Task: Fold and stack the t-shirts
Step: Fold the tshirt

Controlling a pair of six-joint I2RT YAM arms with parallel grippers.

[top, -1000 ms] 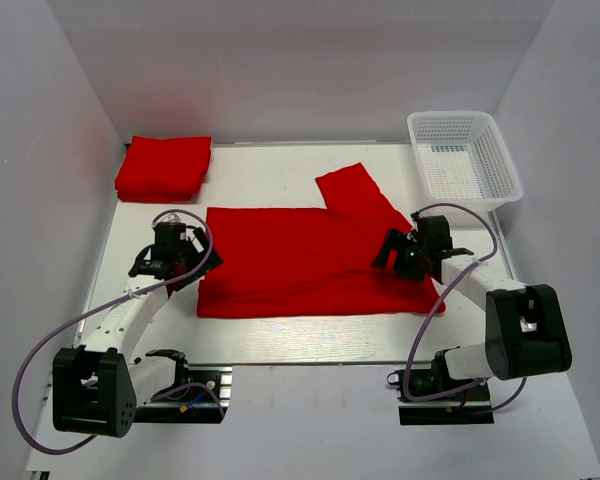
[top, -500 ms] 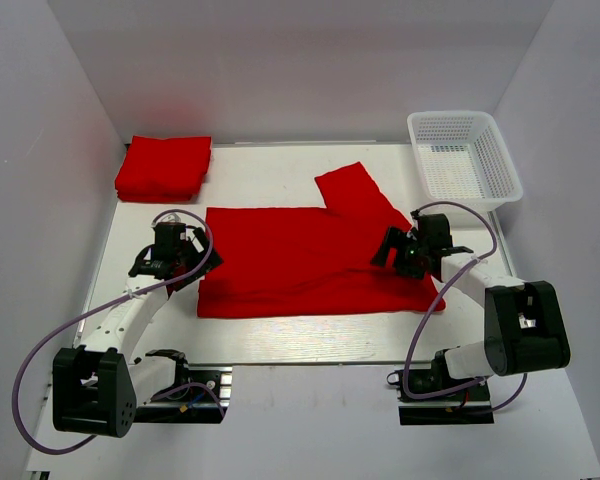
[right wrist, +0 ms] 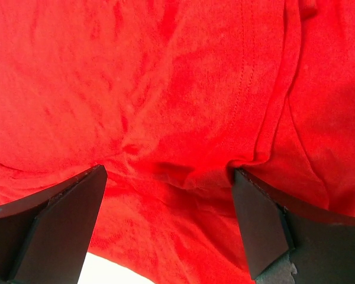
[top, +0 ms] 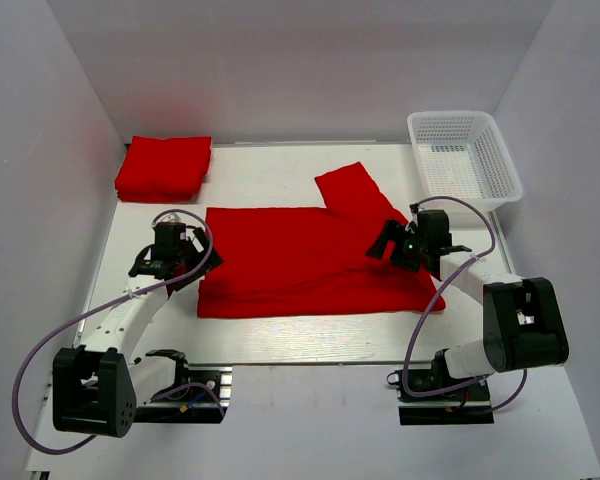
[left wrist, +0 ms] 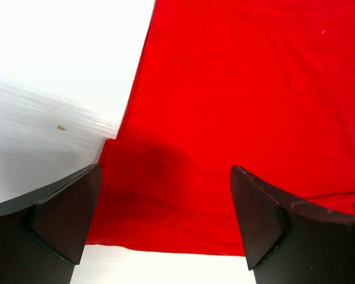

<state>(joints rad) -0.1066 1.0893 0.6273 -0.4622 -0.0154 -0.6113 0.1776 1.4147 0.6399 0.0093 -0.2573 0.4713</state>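
A bright red t-shirt (top: 300, 262) lies spread on the table, partly folded, one sleeve (top: 352, 188) sticking out toward the back. A stack of folded red t-shirts (top: 163, 167) sits at the back left corner. My left gripper (top: 183, 252) hovers open at the spread shirt's left edge; in the left wrist view the red cloth (left wrist: 236, 106) lies below the wide fingers (left wrist: 65, 219). My right gripper (top: 395, 245) is open over the shirt's right part, above wrinkled cloth (right wrist: 165, 118), nothing held.
A white mesh basket (top: 465, 158) stands at the back right. White walls close in the table on the left, back and right. Both arm bases sit at the near edge.
My right gripper has shifted slightly toward the back over the shirt's right side. The left arm and the shirts have not moved.
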